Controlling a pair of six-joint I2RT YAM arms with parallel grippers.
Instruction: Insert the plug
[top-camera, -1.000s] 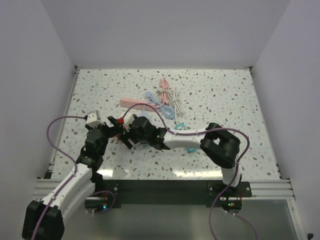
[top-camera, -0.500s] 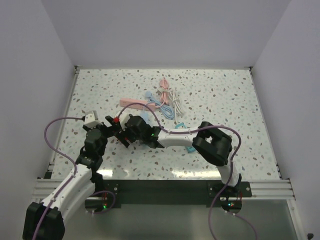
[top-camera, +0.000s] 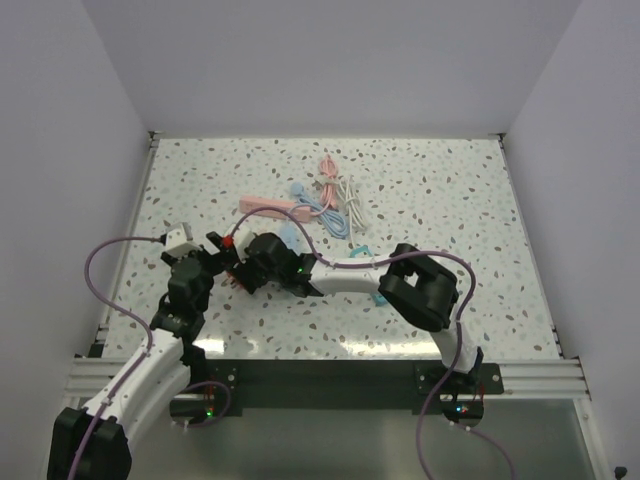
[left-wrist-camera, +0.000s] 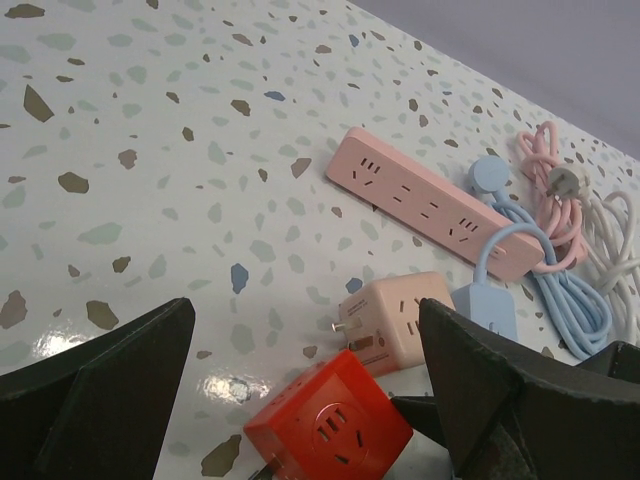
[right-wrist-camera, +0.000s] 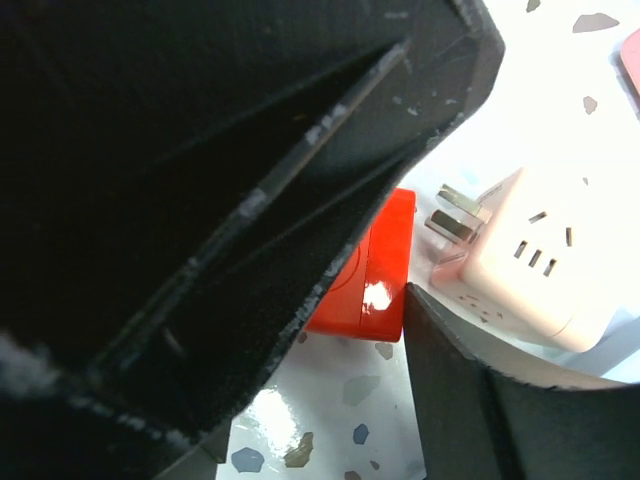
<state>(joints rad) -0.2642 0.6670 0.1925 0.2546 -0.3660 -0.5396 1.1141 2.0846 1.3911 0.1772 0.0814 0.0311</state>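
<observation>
The right jaws are pressed in on the red cube (right-wrist-camera: 365, 270), one finger (right-wrist-camera: 200, 200) over its left side and the other against its lower right corner. The left jaws are spread wide and hold nothing; the red cube sits low between them. Just beside it lies the pink cube (left-wrist-camera: 395, 320), its prongs pointing toward the red one. Behind, on the speckled surface (left-wrist-camera: 150, 130), are a pink strip (left-wrist-camera: 440, 203) and a blue cable (left-wrist-camera: 560, 300) against its right end.
</observation>
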